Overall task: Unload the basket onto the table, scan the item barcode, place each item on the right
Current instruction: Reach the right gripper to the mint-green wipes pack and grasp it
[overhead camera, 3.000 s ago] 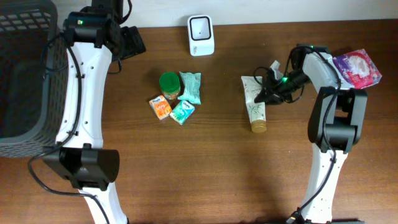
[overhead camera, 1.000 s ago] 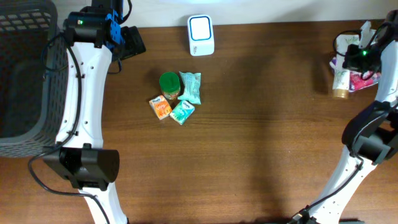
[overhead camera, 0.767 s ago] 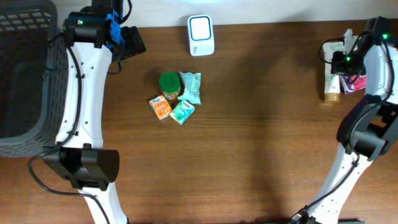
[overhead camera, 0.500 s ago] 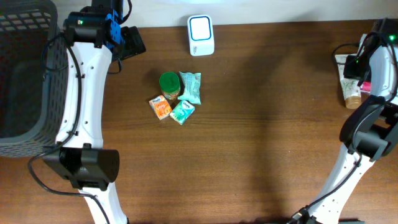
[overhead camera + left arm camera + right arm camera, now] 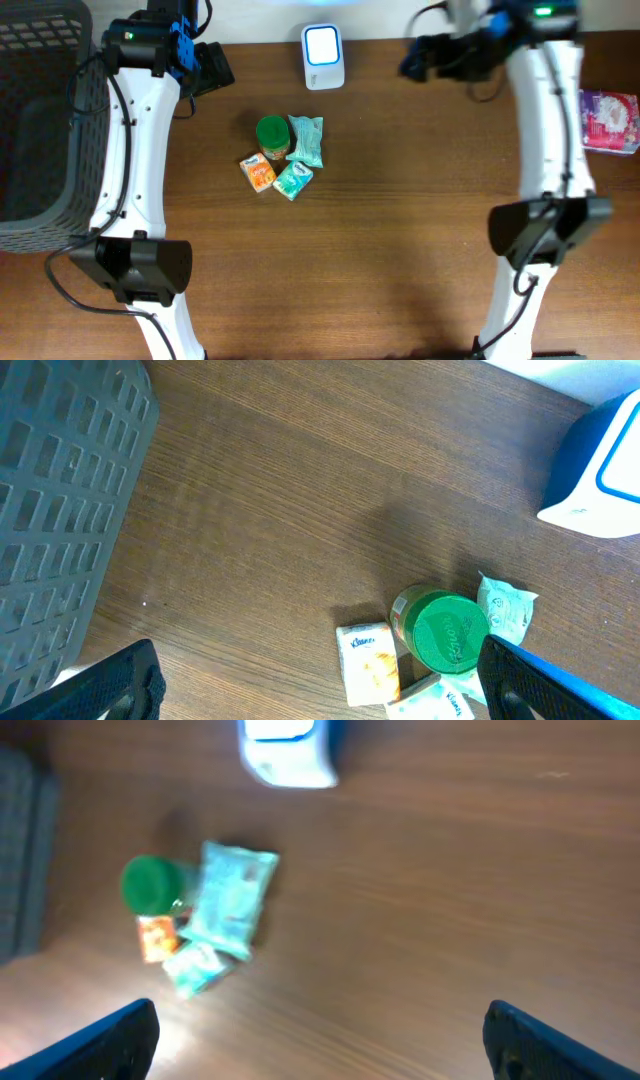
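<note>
items: we see four small goods huddled at mid-table. A green-lidded jar (image 5: 271, 134) stands with a pale teal pouch (image 5: 306, 140) touching its right side. An orange packet (image 5: 259, 172) and a small teal packet (image 5: 293, 180) lie just below them.
scanner (image 5: 323, 44): white, standing at the far edge with its face glowing bluish, apart from the huddle.
right gripper (image 5: 320, 1045): we see its fingers spread wide with nothing between them. It hangs just right of the scanner, and its wrist view is blurred.
left gripper (image 5: 330, 690): wide and empty, above the table between the basket (image 5: 40, 120) and the huddle.
pink packet (image 5: 608, 121): lying at the right edge.
change: half a second ago the right arm reached to the right edge, with a cream tube beside the pink packet. Now that arm has swung across to the far middle. We cannot find the cream tube, as the arm covers the spot where it lay. The huddle, scanner and left arm sit as before.
</note>
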Controlling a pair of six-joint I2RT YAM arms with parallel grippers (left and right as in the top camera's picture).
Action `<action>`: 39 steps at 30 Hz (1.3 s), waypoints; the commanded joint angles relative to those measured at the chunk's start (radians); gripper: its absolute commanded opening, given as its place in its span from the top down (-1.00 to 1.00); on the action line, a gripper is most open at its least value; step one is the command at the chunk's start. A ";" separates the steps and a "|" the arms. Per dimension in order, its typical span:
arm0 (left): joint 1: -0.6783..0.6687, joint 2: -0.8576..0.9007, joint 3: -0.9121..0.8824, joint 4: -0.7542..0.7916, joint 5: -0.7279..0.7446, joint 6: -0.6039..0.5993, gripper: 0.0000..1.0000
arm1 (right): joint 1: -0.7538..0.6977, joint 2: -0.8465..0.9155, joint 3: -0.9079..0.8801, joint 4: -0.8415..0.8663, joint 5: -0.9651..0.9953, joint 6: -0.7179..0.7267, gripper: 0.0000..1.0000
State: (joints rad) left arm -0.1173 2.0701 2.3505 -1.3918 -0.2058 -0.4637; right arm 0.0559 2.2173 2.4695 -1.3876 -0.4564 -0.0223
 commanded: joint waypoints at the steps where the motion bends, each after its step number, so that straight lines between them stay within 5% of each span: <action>1: -0.004 0.006 -0.001 -0.002 0.000 0.010 -0.98 | 0.119 0.037 -0.126 0.107 -0.043 0.111 -0.97; 7: -0.004 0.006 -0.001 -0.002 0.000 0.010 -0.98 | 0.264 0.047 -0.391 0.442 0.102 0.514 -0.89; 11: -0.004 0.006 -0.001 -0.001 0.000 0.010 -0.98 | 0.322 0.048 -0.526 0.593 0.102 0.609 -0.62; 18: -0.004 0.006 -0.001 -0.001 0.000 0.010 -0.98 | 0.388 0.093 -0.615 0.742 0.133 0.719 -0.61; 23: -0.004 0.006 -0.001 -0.002 0.000 0.010 -0.98 | 0.404 0.118 -0.615 0.742 0.204 0.719 -0.37; 28: -0.004 0.006 -0.001 -0.001 0.000 0.010 -0.98 | 0.404 0.129 -0.615 0.679 0.291 0.711 0.25; 35: -0.004 0.006 -0.001 -0.001 0.000 0.010 -0.98 | 0.324 -0.024 -0.587 0.322 0.568 0.626 0.23; 39: -0.004 0.006 -0.001 -0.002 0.000 0.010 -0.98 | 0.324 -0.089 -0.576 0.256 0.565 0.531 -0.15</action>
State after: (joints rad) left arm -0.1173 2.0701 2.3505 -1.3922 -0.2058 -0.4637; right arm 0.3634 2.1902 1.8725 -1.1118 0.0723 0.5610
